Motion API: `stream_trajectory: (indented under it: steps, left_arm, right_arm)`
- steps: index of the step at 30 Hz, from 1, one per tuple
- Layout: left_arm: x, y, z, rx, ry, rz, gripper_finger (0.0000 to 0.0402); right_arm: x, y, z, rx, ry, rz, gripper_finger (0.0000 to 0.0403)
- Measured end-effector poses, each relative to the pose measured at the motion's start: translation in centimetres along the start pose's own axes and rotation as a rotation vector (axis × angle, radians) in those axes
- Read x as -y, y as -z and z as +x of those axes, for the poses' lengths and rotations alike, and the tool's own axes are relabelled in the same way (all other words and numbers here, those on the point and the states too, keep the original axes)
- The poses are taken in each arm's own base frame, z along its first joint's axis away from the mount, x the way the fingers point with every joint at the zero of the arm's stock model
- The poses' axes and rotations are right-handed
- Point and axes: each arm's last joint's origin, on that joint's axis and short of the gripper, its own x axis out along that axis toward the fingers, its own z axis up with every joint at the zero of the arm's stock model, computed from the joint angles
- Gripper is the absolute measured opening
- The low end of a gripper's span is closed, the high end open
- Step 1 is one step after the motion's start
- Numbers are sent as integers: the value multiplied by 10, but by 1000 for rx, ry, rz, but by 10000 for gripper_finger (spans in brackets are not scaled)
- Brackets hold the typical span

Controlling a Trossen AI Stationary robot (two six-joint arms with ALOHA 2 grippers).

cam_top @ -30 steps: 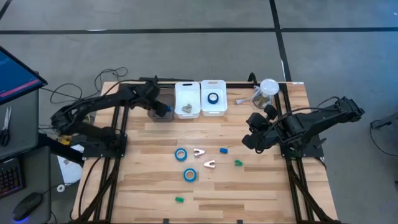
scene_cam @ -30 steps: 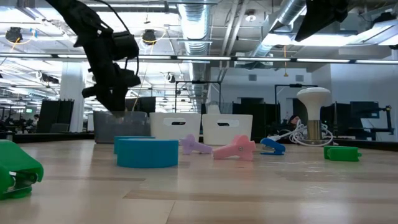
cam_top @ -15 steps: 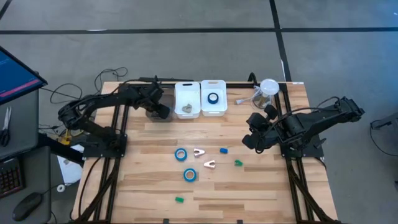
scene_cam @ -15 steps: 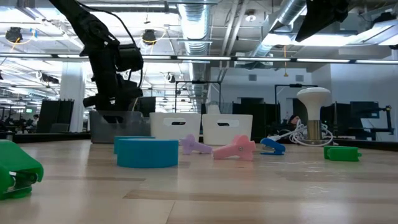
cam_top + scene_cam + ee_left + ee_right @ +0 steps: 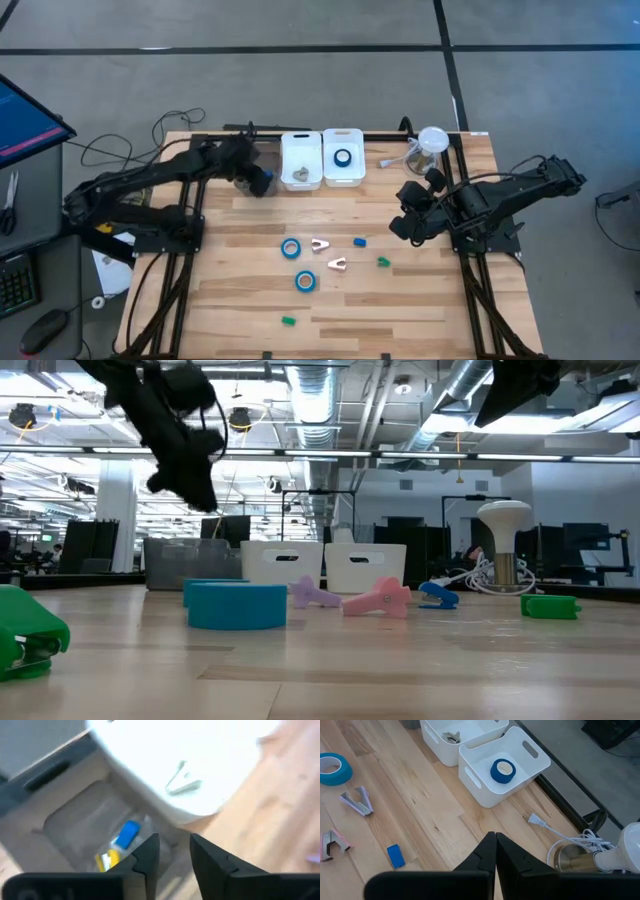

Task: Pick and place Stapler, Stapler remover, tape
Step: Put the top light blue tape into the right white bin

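Non-task items: wooden slatted table (image 5: 400, 300); grey bin (image 5: 75, 825) and two white bins (image 5: 301, 160) (image 5: 343, 156) along its far edge; white desk lamp (image 5: 432, 141) with cable and plug (image 5: 537, 820) at the far right corner; monitor (image 5: 25, 118), keyboard (image 5: 12, 285) and mouse (image 5: 42, 330) left of the table.

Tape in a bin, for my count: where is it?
High view: one tape roll lies in the rightmost white bin, beside the middle bin.

Three tape rolls (image 5: 291, 248) (image 5: 305, 281) (image 5: 343, 157), three staple removers (image 5: 320, 244) (image 5: 337, 264) (image 5: 299, 176), three bins (image 5: 300, 146) (image 5: 343, 137) (image 5: 190, 560), three small staplers on table: two green (image 5: 288, 322) (image 5: 383, 262), one blue (image 5: 359, 241).
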Motion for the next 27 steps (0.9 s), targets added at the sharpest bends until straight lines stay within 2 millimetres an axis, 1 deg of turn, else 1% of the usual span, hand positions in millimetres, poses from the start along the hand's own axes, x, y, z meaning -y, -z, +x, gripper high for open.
stream_trajectory:
  steps: [4, 10, 13, 16, 19, 23, 25, 27]
  left_arm:
    - [25, 7, -16, 51, 53, 110, 69]
    - [67, 27, -34, 74, 188, 382, 25]
    - [86, 39, -42, 80, 254, 492, 14]
    - [100, 46, -53, 110, 268, 555, 7]
    - [111, 41, -69, 178, 281, 573, 4]
    - [120, 27, -89, 244, 327, 559, 4]
    - [123, 21, -95, 257, 334, 556, 4]
    - [127, 20, -96, 238, 325, 572, 4]
  right_arm:
    - [0, 0, 0, 0, 0, 0, 0]
    - [0, 0, 0, 0, 0, 0, 0]
    - [0, 0, 0, 0, 0, 0, 0]
    - [0, 0, 0, 0, 0, 0, 0]
    - [0, 0, 0, 0, 0, 0, 0]
    - [0, 0, 0, 0, -1, 0, 0]
    - [0, 0, 0, -2, -2, 0, 0]
    - [0, 0, 0, -2, -3, 2, 0]
